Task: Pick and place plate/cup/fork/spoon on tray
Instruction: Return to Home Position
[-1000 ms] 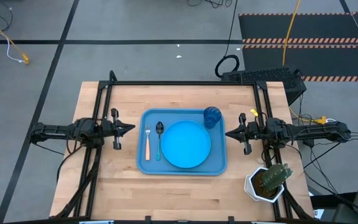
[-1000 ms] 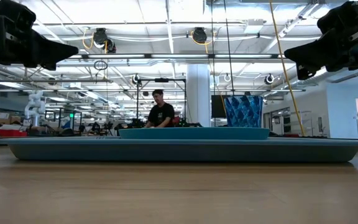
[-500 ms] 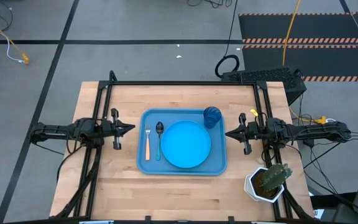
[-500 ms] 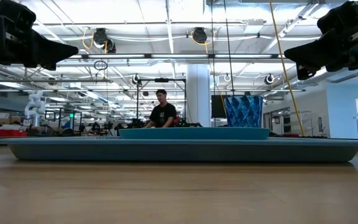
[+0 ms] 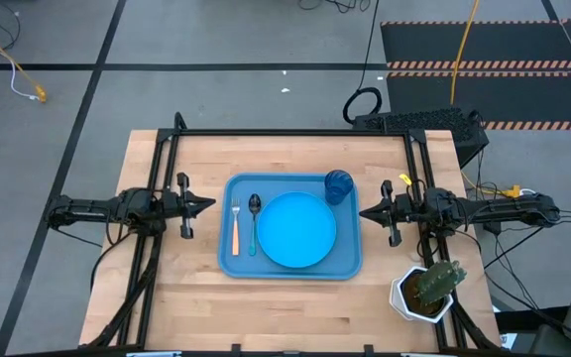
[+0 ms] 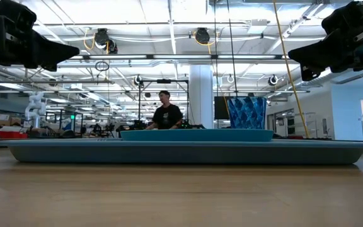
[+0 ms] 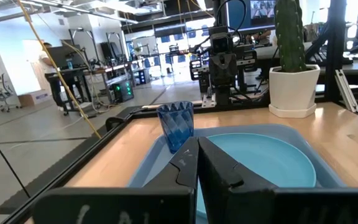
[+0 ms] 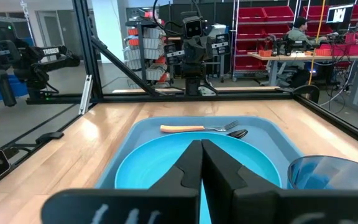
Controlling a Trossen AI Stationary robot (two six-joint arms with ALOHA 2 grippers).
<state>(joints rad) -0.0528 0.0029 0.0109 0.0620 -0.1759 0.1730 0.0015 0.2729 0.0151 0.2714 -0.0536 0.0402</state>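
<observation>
Wooden table (image 5: 186,288) under bright shop lights carries the tray (image 5: 291,263) at its centre, long axis running between the two arms. On it the plate (image 5: 297,230) lies flat, the cup (image 5: 338,185) upright at its far right corner. Fork (image 5: 235,226) and spoon (image 5: 254,222) lie parallel left of the plate, heads pointing away. Left end effector (image 5: 208,204) and right end effector (image 5: 365,212) hang beside the tray, fingers together, holding nothing.
</observation>
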